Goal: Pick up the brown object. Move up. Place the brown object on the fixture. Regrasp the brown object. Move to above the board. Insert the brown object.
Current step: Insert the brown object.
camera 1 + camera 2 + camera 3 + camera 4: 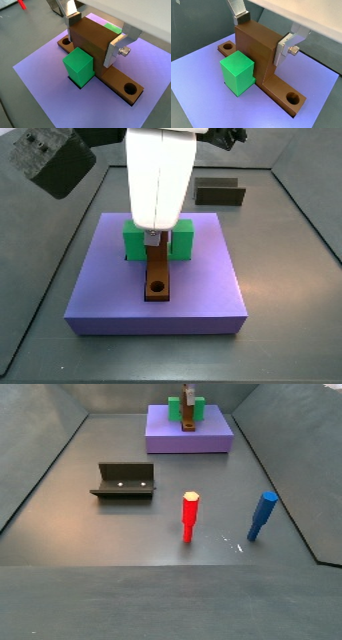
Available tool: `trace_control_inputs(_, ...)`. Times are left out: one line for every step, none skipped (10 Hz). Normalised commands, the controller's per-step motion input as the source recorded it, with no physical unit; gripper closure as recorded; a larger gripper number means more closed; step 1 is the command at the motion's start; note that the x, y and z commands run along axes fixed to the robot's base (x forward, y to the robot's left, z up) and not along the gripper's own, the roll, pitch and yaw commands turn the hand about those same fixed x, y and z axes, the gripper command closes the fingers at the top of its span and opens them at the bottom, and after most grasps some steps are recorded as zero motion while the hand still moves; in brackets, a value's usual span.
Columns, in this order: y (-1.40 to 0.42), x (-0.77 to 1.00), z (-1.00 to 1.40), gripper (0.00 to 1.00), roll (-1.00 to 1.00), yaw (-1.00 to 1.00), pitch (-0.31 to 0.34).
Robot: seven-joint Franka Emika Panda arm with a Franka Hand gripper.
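Observation:
The brown object (87,50) (254,55) stands on the lilac board (47,85) (204,80). Its flat bar lies along the board's groove, with a round hole showing at each end, and its stem points up. My gripper (93,40) (262,36) is shut on that stem, one silver finger on each side. The green block (79,67) (238,74) touches the stem's side. In a side view, the gripper (156,236) reaches down between the green block's arms (183,238), and the bar (158,278) runs toward the board's front edge (201,298). The dark fixture (124,481) (219,193) stands bare on the floor.
A red peg (190,516) and a blue peg (261,516) stand upright on the grey floor, far from the board (207,439). Grey walls enclose the floor on all sides.

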Motion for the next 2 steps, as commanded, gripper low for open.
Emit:
trace_control_inputs(0.00,0.00,0.00,1.00,-0.01,0.00,0.000)
trace_control_inputs(0.00,0.00,0.00,1.00,0.00,0.00,0.000)
